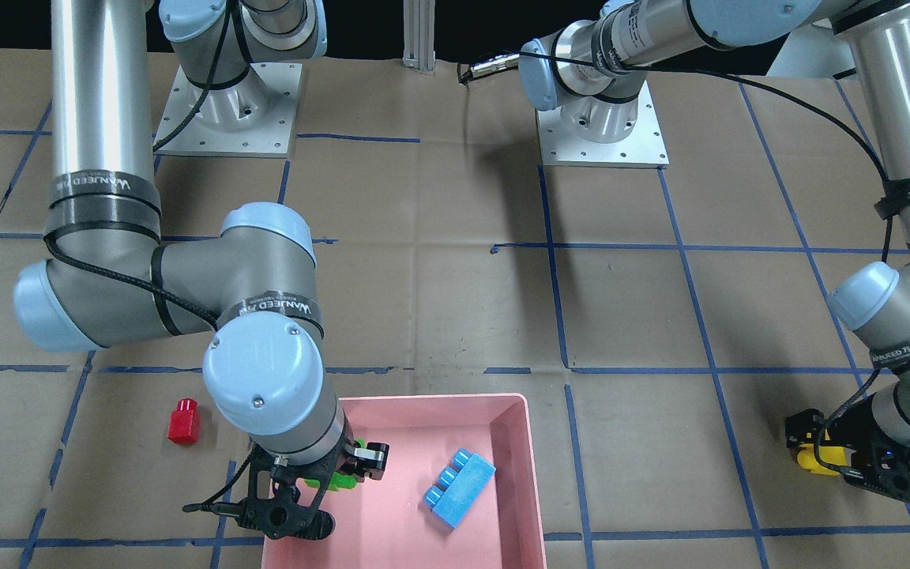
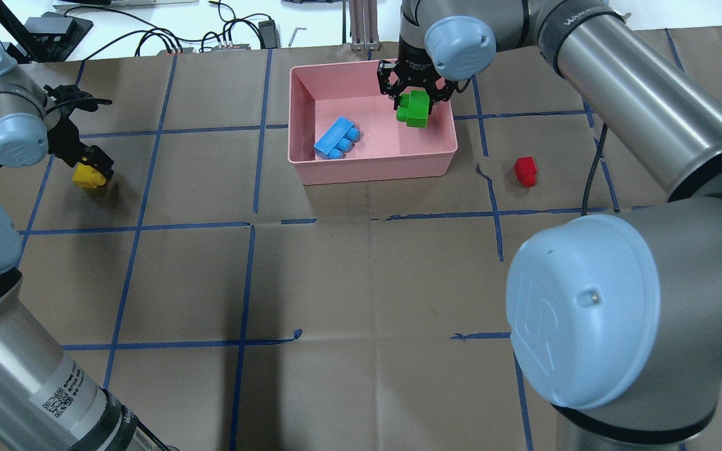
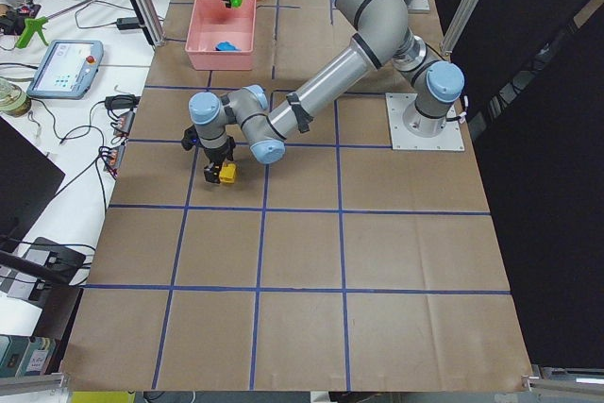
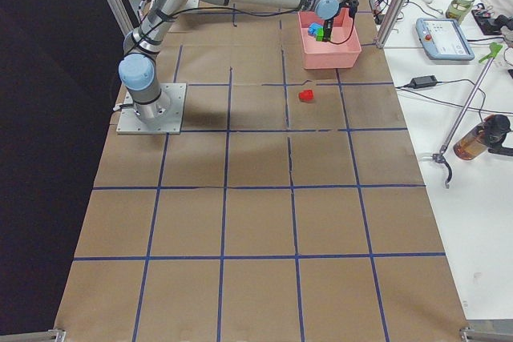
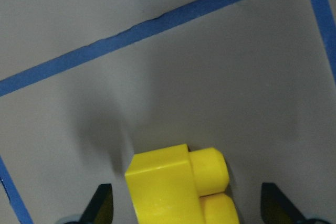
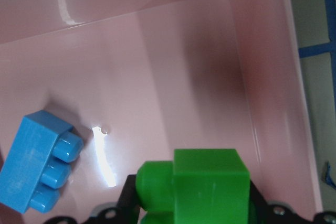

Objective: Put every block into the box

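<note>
Brown paper gridded with blue tape [image 2: 198,225] covers the tabletop [image 2: 361,282] in front of you. Your right arm's fingers [image 1: 371,457] are clamped on the green block [image 2: 414,108], one finger on each side, with its studs pointing sideways. The block hangs over the inside of the pink box [image 2: 373,168], towards the box's upper right corner in the overhead view and above its floor. On that floor, to the lower left of the green one, the blue block [image 2: 336,139] lies on its side at a slant, apart from the fingers. Outside the box, to its right in the overhead view, the red block [image 2: 525,170] sits alone on the tabletop.

Your left arm's fingers [image 5: 103,203] are spread open on either side of the yellow block [image 5: 168,187], with a gap showing on both sides in the wrist view. That block rests on the tabletop at the overhead view's left edge, well apart from the box.
</note>
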